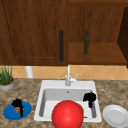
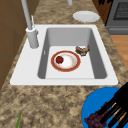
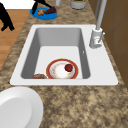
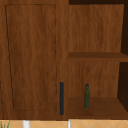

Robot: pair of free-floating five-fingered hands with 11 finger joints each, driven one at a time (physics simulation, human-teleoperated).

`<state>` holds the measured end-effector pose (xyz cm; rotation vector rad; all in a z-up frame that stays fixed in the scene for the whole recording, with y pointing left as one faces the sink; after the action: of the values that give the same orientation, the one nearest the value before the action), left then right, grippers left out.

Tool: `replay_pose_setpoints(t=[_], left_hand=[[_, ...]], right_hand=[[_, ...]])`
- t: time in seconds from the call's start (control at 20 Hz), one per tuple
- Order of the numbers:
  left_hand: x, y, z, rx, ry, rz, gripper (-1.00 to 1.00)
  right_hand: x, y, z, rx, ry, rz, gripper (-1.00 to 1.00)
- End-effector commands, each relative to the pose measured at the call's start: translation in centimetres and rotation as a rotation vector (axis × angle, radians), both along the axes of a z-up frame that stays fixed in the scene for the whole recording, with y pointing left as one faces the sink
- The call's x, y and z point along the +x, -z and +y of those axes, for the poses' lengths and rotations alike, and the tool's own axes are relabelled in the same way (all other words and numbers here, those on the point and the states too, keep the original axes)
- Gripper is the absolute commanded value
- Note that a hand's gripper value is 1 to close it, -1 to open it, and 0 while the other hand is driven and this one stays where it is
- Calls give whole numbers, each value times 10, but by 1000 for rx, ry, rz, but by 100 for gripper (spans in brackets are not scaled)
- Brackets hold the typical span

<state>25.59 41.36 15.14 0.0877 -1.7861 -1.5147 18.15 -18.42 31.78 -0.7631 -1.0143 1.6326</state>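
Observation:
My left hand (image 1: 17, 103) hangs over a blue plate (image 1: 10, 113) on the counter left of the sink. In the left side view its straight fingers (image 2: 116, 107) reach down onto a dark purple food item (image 2: 96, 119) on that plate (image 2: 97, 102). In the right side view the plate (image 3: 43, 15) carries a brown piece (image 3: 41, 11) and the purple item (image 3: 51, 10), with the left hand (image 3: 38, 3) above. My right hand (image 1: 89, 97) floats over the sink's right part, fingers relaxed, holding nothing; it hangs at the left edge (image 3: 6, 17) in the right side view.
In the sink basin (image 2: 71, 35) lie a red-rimmed plate (image 2: 75, 67) with a small red fruit (image 2: 59, 59) and a brown item (image 2: 82, 50). A large red round shape (image 1: 67, 115) covers the sink's front. A white plate (image 1: 115, 115), faucet (image 1: 68, 76), potted plant (image 1: 6, 80) and shelf bottle (image 1: 86, 42) stand around.

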Motion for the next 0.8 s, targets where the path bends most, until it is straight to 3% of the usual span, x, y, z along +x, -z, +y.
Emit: replay_pose_setpoints(t=[0.0,0.05,0.15,0.2,0.3,0.45,0.75], left_hand=[[-22,13,-8,-3,0,1,-100],[-31,5,-17,19,-4,-29,-100],[-42,2,-22,41,-11,-35,-100],[-49,1,-23,42,0,-29,-100],[-56,1,-27,33,17,17,-100],[-62,1,-30,12,12,42,-100],[-48,2,-33,2,27,165,-100]], right_hand=[[0,0,0,0,0,0,0],[0,0,0,0,0,0,0],[0,0,0,0,0,0,0],[0,0,0,0,0,0,0],[0,0,0,0,0,0,0],[0,0,0,0,0,0,0],[0,0,0,0,0,0,0]])
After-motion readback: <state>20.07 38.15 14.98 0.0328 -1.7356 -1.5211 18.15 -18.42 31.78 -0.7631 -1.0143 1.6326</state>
